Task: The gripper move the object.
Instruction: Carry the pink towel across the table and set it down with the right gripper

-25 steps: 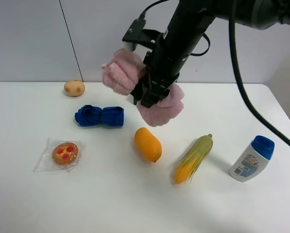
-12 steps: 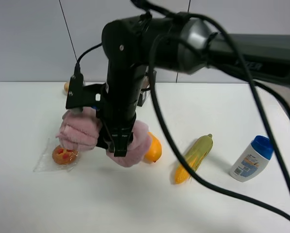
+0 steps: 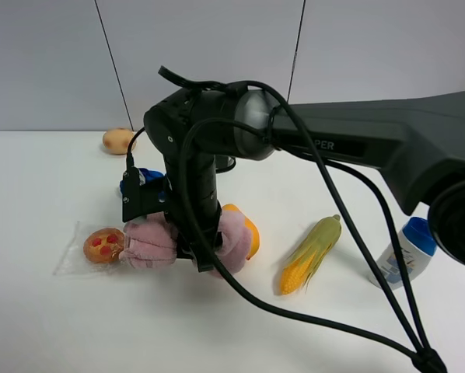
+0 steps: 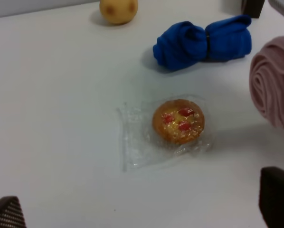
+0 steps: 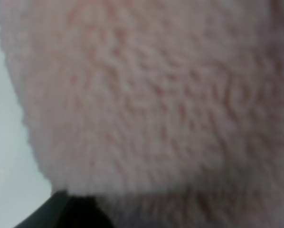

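Note:
The fluffy pink rolled towel (image 3: 150, 245) is low on the white table, between a wrapped pastry and a mango. My right gripper (image 3: 198, 250) reaches across from the right and is shut on the towel's middle, with a pink lobe on either side of the black claw. I cannot tell whether the towel rests on the table. The towel fills the right wrist view (image 5: 146, 95), and one lobe shows in the left wrist view (image 4: 273, 88). My left gripper (image 4: 142, 209) is open and empty, with only its fingertips (image 4: 277, 197) showing, well above the table, away from the pastry.
The wrapped pastry (image 3: 102, 245) lies just left of the towel. The orange mango (image 3: 249, 231) is just right of it. A blue rolled cloth (image 3: 141, 183) lies behind the arm and a potato (image 3: 119, 141) at the back left. A corn cob (image 3: 310, 252) and a white bottle (image 3: 407, 252) lie to the right.
My right gripper has carried the pink towel from high at the back middle down and leftward to the table, between the pastry and the mango.

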Available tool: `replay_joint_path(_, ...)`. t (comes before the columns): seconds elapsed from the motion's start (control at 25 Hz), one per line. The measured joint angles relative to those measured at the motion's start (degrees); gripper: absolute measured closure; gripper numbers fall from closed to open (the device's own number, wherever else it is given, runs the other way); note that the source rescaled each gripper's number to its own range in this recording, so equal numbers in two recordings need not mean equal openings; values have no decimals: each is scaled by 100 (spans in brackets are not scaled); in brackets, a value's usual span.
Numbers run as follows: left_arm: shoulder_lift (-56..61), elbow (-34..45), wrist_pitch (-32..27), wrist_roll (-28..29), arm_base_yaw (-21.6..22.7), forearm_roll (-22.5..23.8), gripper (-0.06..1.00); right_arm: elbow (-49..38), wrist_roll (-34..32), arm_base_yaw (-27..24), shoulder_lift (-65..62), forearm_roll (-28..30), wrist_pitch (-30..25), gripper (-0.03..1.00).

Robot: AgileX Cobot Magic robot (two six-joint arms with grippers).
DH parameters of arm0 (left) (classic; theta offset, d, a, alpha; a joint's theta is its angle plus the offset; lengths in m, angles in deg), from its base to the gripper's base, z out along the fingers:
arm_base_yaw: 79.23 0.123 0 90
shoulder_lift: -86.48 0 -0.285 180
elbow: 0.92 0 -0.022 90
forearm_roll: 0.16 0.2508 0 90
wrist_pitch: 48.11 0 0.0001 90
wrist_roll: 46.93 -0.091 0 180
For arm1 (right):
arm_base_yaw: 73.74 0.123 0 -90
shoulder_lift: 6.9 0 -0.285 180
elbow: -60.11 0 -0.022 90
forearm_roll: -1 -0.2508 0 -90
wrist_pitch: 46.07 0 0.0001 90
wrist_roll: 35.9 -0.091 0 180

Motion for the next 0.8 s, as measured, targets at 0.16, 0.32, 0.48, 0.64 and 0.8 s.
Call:
replay_joint_path(0.16, 0, 0, 0, 0, 0, 0, -6, 0, 35, 0, 63, 0, -69, 97)
replay_joint_path(0.32, 0, 0, 0, 0, 0, 0, -6, 0, 41, 11, 243, 0, 67, 97)
replay_joint_path(0.48, 0, 0, 0, 0, 0, 0, -6, 0, 41, 40, 285, -39, 101, 97)
replay_joint_path(0.64, 0, 0, 0, 0, 0, 0, -6, 3, 41, 39, 388, -159, 95, 97)
replay_joint_path(0.8, 0, 0, 0, 0, 0, 0, -6, 3, 41, 39, 478, -256, 95, 97)
